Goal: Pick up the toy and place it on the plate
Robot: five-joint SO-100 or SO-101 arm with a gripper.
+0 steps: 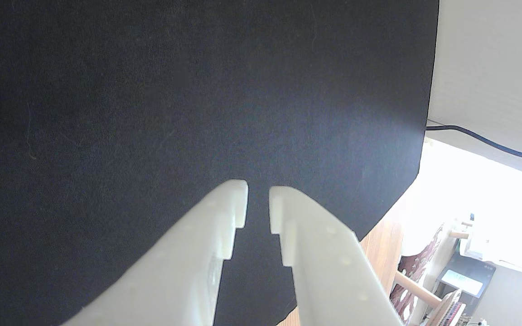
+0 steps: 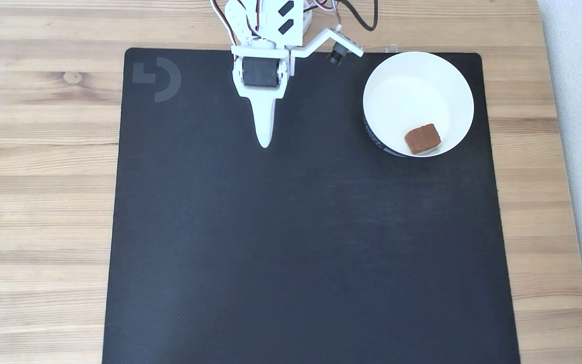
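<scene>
In the fixed view the toy [image 2: 422, 138], a small reddish-brown block, lies inside the plate [image 2: 406, 83], a round white dish at the mat's upper right, close to its lower rim. My gripper [image 2: 264, 143] hangs over the mat's upper middle, well to the left of the plate, and points down the picture. Seen from the wrist, the gripper [image 1: 258, 199] has its white fingertips [image 1: 231, 203] almost together, with a narrow slit between them and nothing held. Below them is bare black mat.
A large black mat [image 2: 296, 242] covers most of the wooden table [image 2: 38, 177]. The wrist view shows the mat's edge [image 1: 424, 136], a dark cable [image 1: 492, 144] and room furniture beyond it. The arm's base and wires [image 2: 271, 20] sit at the top edge.
</scene>
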